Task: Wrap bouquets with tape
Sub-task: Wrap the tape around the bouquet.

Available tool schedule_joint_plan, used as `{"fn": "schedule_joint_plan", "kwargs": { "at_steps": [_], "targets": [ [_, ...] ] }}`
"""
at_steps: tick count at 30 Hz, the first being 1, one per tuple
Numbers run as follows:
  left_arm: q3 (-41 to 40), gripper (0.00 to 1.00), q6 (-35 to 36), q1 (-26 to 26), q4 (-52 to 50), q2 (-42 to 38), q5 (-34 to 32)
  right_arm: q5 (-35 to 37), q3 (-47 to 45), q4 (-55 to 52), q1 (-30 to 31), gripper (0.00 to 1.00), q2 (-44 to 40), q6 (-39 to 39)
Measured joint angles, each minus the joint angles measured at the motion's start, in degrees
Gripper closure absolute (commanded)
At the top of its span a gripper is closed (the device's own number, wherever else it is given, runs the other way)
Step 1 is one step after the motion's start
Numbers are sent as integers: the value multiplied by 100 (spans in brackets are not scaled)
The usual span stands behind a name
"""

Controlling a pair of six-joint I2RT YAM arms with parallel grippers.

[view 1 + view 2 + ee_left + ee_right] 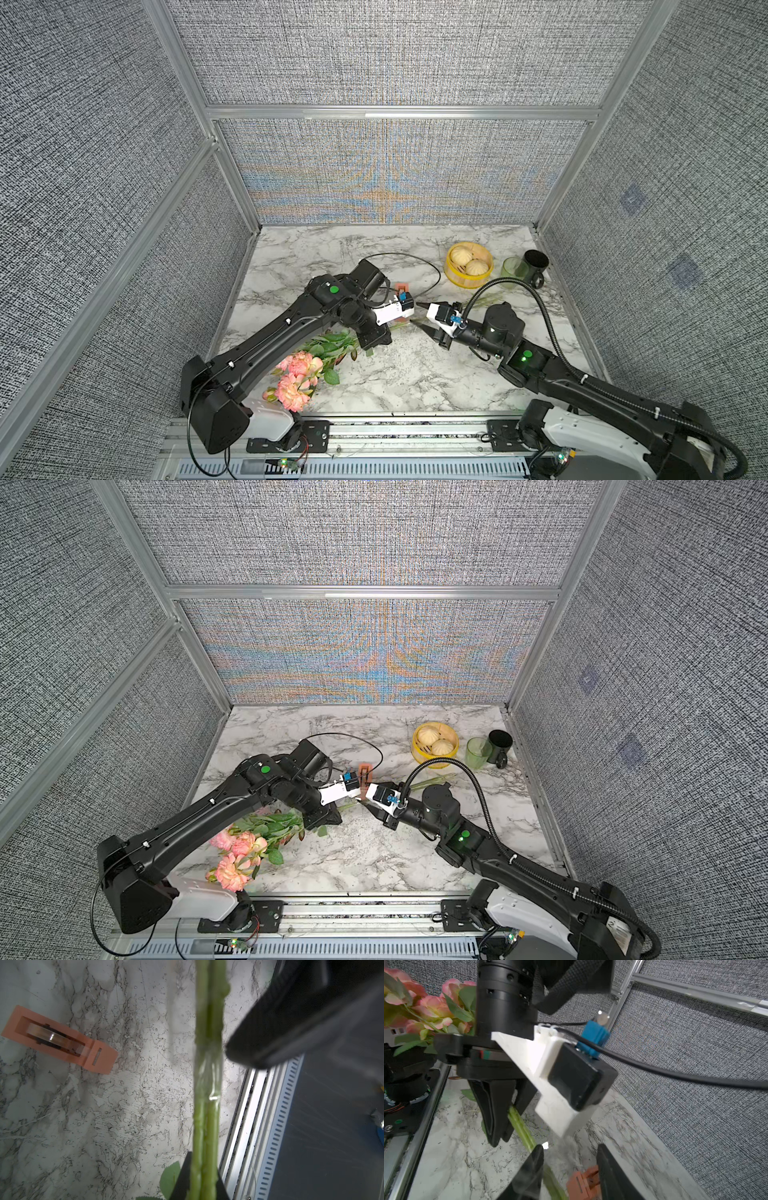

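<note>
The bouquets lie as one bunch of pink and peach roses at the front left, also visible in the second top view. Their long green stems run toward the table's middle, with clear tape wound round them. My left gripper is shut on the stems, seen close in the left wrist view. My right gripper stands part open above the stems just past that grip; in the right wrist view the stems run under one finger. The salmon-orange tape dispenser lies on the marble just behind both grippers.
A yellow steamer basket with two buns, a green glass cup and a black mug stand at the back right. A black cable loops over the marble behind the left arm. A metal rail edges the table's front.
</note>
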Motion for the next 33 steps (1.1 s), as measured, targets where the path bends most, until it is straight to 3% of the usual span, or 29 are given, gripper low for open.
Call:
{"fn": "schedule_joint_plan", "kwargs": {
  "at_steps": [12,17,24,27,33],
  "targets": [
    [2,100,107,0,-118,42,131,284,1097,-1423,-282,54,638,326],
    [-2,100,142,0,-153,26,157,334,1687,-2321,-745,53,984,599],
    [-2,100,160,-4,-92,85,214,-120,2378,-3530,-1268,51,1414,669],
    [-2,100,280,0,-256,61,302,201,2791,-4044,-1679,48,1600,892],
    [-11,100,413,-2,-404,68,391,68,3320,-4736,-2468,47,1727,1073]
  ]
}}
